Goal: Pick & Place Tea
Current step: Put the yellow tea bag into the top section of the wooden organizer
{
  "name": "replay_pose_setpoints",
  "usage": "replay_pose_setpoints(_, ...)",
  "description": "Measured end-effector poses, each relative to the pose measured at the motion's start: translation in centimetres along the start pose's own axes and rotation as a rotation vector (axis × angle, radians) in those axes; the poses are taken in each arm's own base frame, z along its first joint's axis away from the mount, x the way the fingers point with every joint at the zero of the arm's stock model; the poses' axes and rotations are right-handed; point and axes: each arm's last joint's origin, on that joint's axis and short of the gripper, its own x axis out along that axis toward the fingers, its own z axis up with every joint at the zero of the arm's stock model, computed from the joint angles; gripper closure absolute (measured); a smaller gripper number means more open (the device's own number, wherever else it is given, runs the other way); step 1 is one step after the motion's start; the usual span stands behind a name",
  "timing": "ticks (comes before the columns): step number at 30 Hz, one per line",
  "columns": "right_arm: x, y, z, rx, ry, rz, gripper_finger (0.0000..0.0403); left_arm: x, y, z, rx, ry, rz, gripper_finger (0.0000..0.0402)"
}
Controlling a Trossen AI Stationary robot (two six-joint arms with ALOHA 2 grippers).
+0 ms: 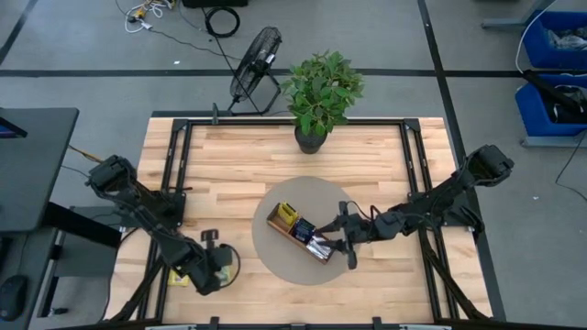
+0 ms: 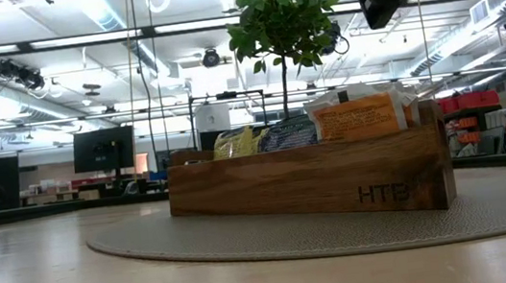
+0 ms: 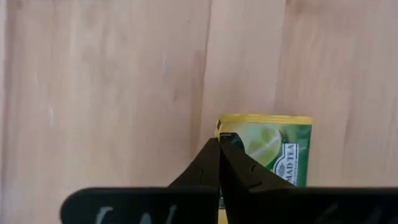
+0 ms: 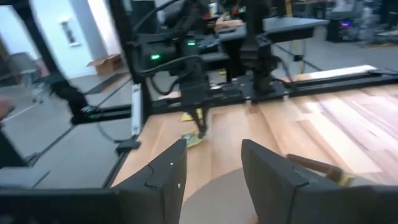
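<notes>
Green-and-yellow print on the tea sachet (image 3: 264, 152) is legible only in the left wrist view, where the left gripper (image 3: 219, 163) is pinched shut above it (near the table's (image 1: 367, 165) front-left corner). Other sachets (image 2: 358, 117) are stood in the wooden tray (image 2: 312, 185); the right gripper (image 4: 211, 163) is held open above it.

The left arm reaches down toward the near left corner of the table, its wrist bent so the left gripper (image 1: 209, 266) points at the tabletop, the two dark fingers (image 3: 214, 165) pressed together to a single point. The right arm stretches in from the right side, elbow raised, its right gripper (image 1: 347, 240) held above the table's middle with fingers (image 4: 163, 174) spread apart.
</notes>
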Motion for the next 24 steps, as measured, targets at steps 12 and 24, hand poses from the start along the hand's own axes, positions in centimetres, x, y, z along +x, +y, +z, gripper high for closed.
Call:
replay_pose_setpoints(12,0.3,-1.0,0.2,-0.004,-0.006,-0.039,0.0240,-2.5,0.9,5.0,0.169,-0.106,0.130,0.0401)
replay_pose_setpoints(24,1.4,-3.1,-0.4,0.066,0.013,-0.121,0.0240,-3.9,3.7,10.5,0.334,-0.168,0.197,0.0401)
